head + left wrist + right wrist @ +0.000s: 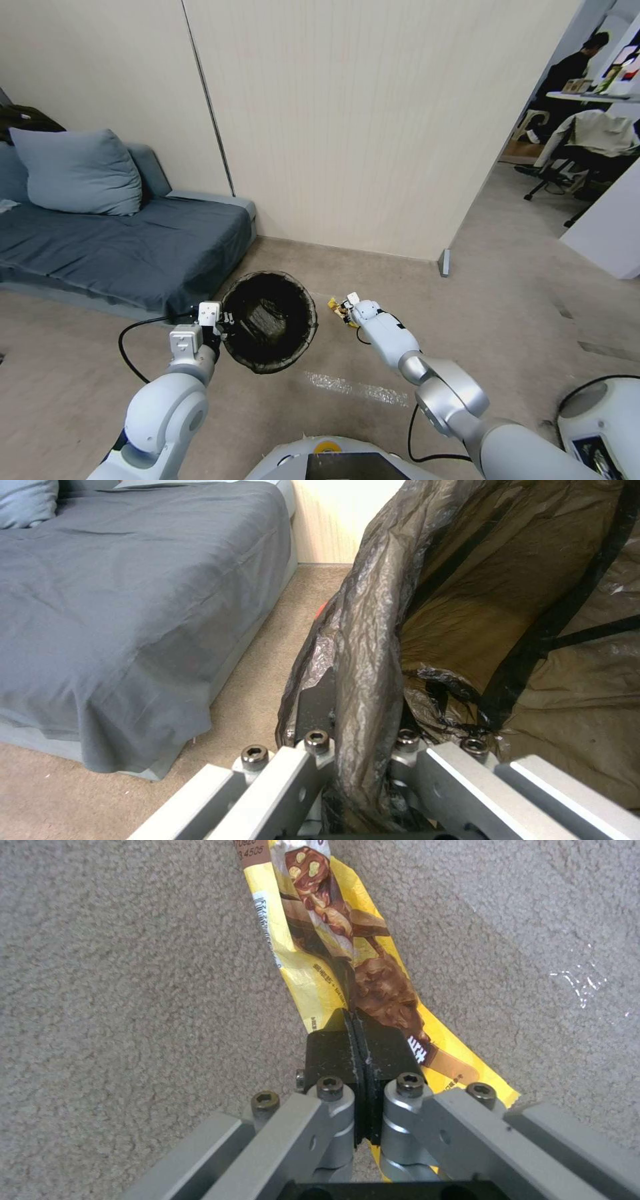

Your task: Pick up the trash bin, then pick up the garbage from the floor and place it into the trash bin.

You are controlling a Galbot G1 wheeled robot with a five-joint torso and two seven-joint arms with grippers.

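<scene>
Open carpet [467,293] right of trash bin [270,320]; sofa [120,247] crowding left, wall [347,133] closing behind.

Head cam: high, looking forward and down over both arms at carpet [520,287], sofa [127,247], wall. Left wrist cam: tight on bin [467,630] rim, sofa behind, both shared with head. Right wrist cam: close, facing carpet and wrapper [340,955].
</scene>
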